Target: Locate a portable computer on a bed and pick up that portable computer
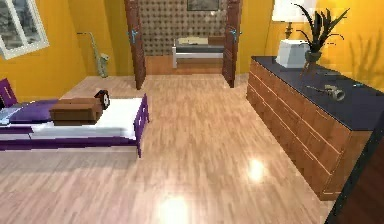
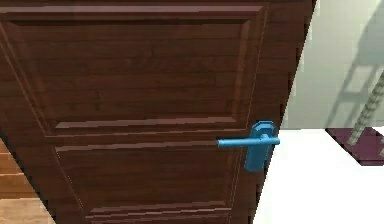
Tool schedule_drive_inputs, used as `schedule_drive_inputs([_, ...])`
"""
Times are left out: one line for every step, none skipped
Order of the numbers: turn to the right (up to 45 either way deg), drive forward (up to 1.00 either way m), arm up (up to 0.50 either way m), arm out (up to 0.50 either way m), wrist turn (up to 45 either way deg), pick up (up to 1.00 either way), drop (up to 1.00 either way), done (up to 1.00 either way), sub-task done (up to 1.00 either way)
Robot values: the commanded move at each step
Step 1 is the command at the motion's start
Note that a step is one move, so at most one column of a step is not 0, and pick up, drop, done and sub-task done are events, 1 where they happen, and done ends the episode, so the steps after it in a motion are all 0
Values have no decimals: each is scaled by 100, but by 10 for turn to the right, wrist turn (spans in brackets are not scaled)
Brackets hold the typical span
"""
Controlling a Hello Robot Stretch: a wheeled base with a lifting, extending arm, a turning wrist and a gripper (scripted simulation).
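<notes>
the task looks to be in its searching stage: nothing is picked up yet as far as these pictures allow a judgement, and the pincer's state cannot be told from them, so places relative to it cannot be given either. in the forward view a bed (image 1: 120,120) with a purple frame and white mattress stands at the left, well apart across bare wooden floor. on it lie a purple pillow (image 1: 35,110), a brown boxy thing (image 1: 75,110) and a small round dark thing (image 1: 103,99). which of these, if any, is the portable computer cannot be told; a flat greyish patch at the picture's far left edge is too small to name. through the doorway (image 1: 185,30) ahead, a second bed (image 1: 200,52) stands in the next room with something pale on it. a long dresser (image 1: 300,115) runs along the right. the arm side view faces a dark wooden door (image 2: 140,90) with a blue handle (image 2: 250,143). left to do, by my reading: settle which bed carries the computer, drive beside it, reach and grasp.
</notes>
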Motion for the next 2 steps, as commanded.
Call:
schedule_drive_inputs([30, 0, 0, 0, 0, 0, 0, 0, 0])
schedule_drive_inputs([-30, 0, 0, 0, 0, 0, 0, 0, 0])
